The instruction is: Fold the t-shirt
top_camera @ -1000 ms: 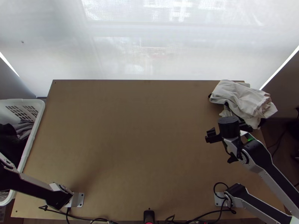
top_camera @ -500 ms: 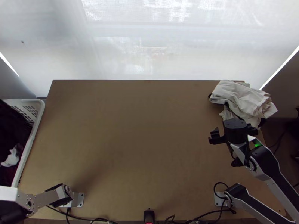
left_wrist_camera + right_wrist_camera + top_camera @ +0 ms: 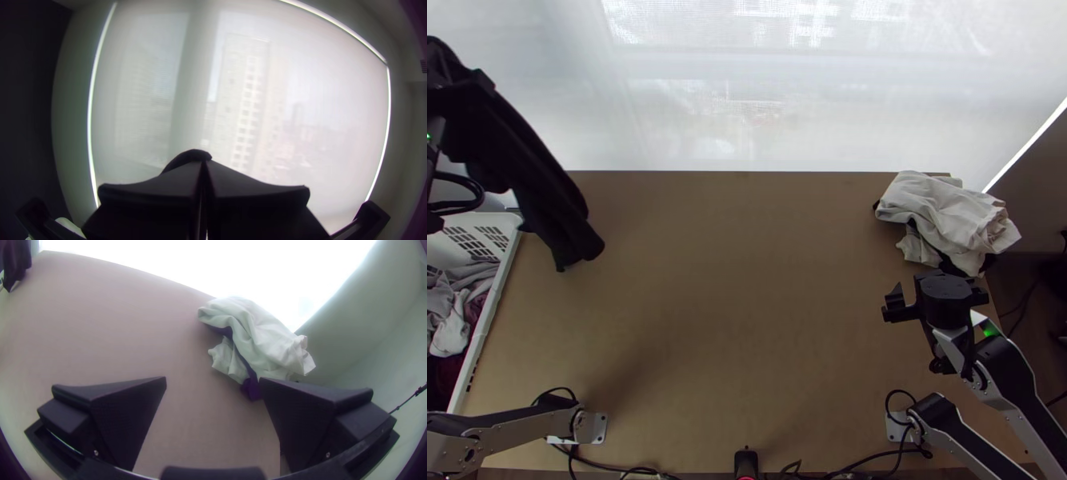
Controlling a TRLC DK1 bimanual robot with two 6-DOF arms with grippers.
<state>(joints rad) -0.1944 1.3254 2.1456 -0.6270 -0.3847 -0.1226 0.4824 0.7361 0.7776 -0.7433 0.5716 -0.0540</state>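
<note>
While your left gripper (image 3: pixel 438 78) pinched the black cloth (image 3: pixel 533 164) between closed fingers, your right gripper (image 3: pixel 939 290) stood wide open, empty

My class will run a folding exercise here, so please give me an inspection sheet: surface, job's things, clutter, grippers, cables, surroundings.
Surface: wooden table, plain brown top.
Job's things: black garment, hanging bunched by the far left corner.
Clutter: off-white garment bunched over dark cloth, far right corner; white basket holding clothes, left side.
Grippers: left gripper shut on black garment; right gripper open.
Cables: black cables along near edge.
Surroundings: window blind beyond far edge.
</note>
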